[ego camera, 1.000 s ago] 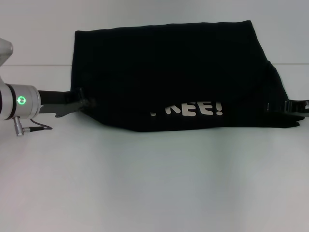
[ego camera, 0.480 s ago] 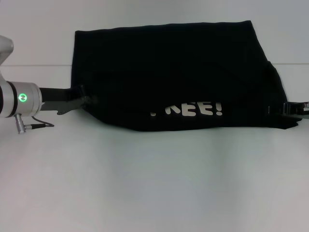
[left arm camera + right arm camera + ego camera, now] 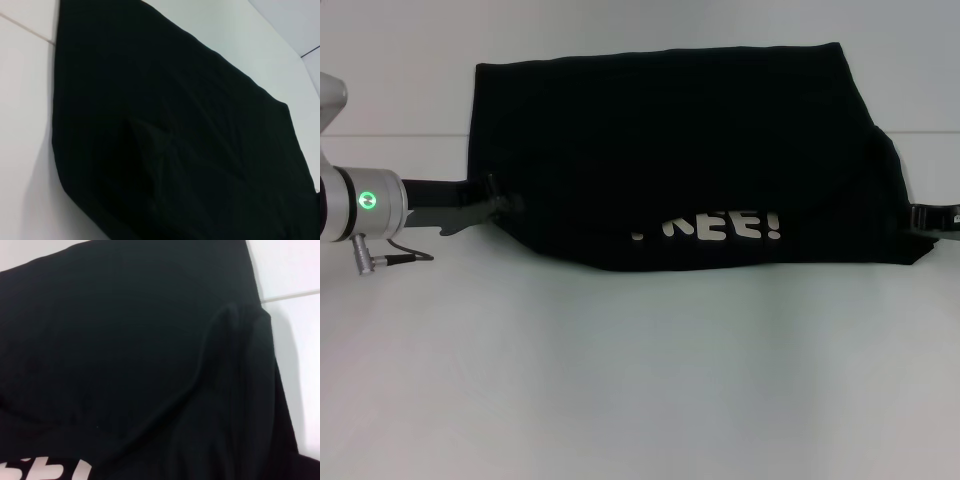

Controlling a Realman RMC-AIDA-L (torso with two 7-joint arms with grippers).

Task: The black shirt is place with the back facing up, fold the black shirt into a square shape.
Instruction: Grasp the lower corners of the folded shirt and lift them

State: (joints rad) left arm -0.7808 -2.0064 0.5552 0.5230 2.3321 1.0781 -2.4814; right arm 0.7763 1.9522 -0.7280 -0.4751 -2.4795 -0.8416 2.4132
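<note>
Counter (image 3: 640, 380) white, smooth, matte. Black shirt (image 3: 670, 150) lies across its far half, folded once into a wide band, white lettering "EE!" near the front edge. Cloth soft, limp, light; will sag and crease, so best taken at the side edges. My left gripper (image 3: 498, 208) at shirt's left edge, right gripper (image 3: 923, 218) at its right edge; jaws' state I cannot tell.

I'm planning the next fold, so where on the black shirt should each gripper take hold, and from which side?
Probably the two side edges of the black shirt, approached from outside. The left gripper is already at the left edge, the right gripper at the right; the cloth lies on the table except for its raised left edge, so its edges are the reachable parts.
</note>
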